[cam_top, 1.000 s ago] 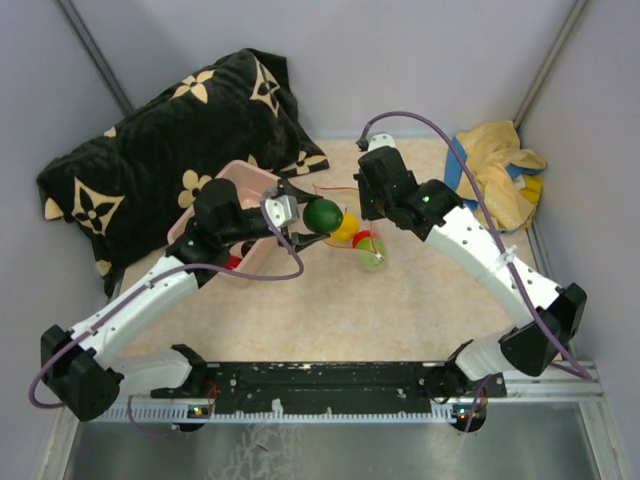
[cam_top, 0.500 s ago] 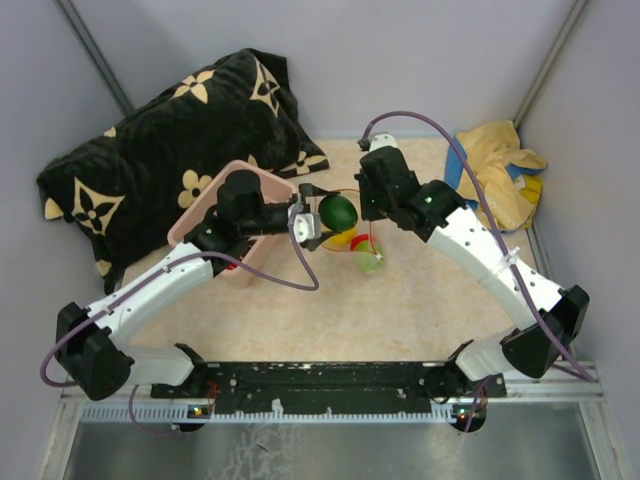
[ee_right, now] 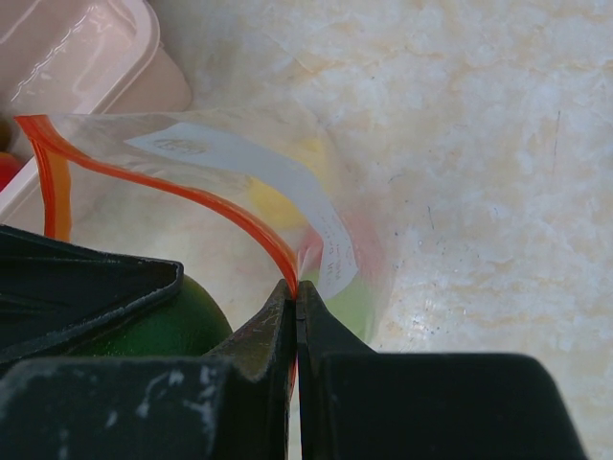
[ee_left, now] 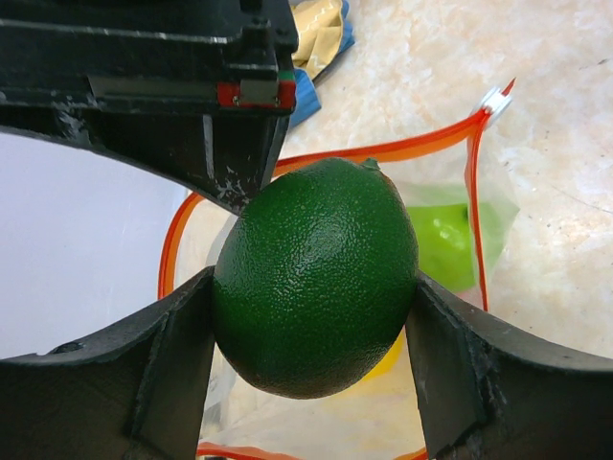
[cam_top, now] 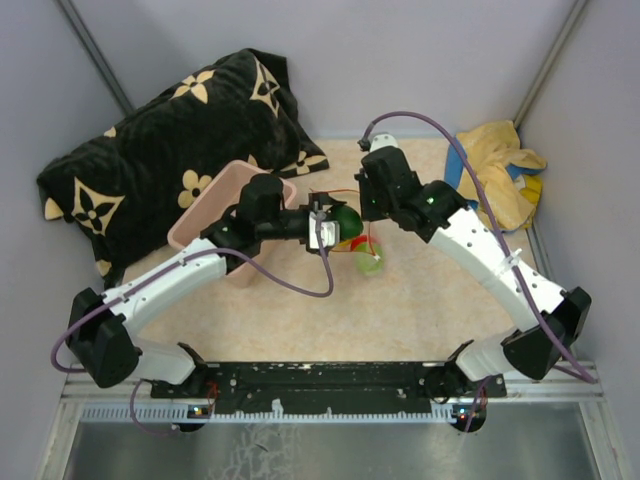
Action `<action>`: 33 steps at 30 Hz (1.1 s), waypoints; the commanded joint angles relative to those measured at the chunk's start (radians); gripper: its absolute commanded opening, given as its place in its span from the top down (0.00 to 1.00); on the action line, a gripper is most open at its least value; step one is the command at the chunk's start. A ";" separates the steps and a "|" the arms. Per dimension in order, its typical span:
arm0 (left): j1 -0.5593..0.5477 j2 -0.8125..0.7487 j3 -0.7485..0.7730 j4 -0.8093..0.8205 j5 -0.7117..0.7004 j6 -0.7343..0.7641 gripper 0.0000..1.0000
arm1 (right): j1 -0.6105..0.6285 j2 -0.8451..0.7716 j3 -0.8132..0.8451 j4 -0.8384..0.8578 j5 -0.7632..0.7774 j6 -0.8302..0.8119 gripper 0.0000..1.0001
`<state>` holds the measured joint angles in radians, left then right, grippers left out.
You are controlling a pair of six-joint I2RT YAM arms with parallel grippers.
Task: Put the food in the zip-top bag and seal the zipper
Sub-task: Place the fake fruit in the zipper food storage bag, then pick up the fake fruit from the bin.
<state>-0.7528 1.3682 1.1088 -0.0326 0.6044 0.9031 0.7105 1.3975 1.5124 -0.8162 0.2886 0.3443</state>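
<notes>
- The left gripper [ee_left: 313, 321] clamps a dark green lime [ee_left: 316, 249], one finger pressed against each side.
- Just past those fingers the zip-top bag [ee_left: 498, 206] stands open. Its orange-red zipper [ee_left: 383, 151] loops behind the lime, and a light green piece [ee_left: 445, 244] lies inside.
- The right gripper [ee_right: 295, 299] is pinched tight on the zipper.
- A pink tub [ee_right: 86, 48] sits beyond the right fingers, to their left.
</notes>
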 commanded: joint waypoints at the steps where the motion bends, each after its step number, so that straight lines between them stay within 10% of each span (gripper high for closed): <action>1: -0.013 0.002 0.037 -0.010 -0.028 0.024 0.26 | -0.005 -0.061 0.023 0.026 0.004 0.007 1.00; 20: -0.017 -0.105 -0.008 0.079 -0.066 -0.164 0.05 | -0.005 -0.077 -0.004 0.036 0.013 0.018 1.00; 33: -0.017 -0.256 -0.051 0.007 -0.458 -0.578 0.01 | -0.005 -0.060 -0.003 0.041 0.014 0.019 1.00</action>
<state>-0.7643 1.1599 1.0798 0.0162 0.3229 0.5053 0.7105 1.3594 1.4986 -0.8165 0.2871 0.3592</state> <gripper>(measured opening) 0.975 0.009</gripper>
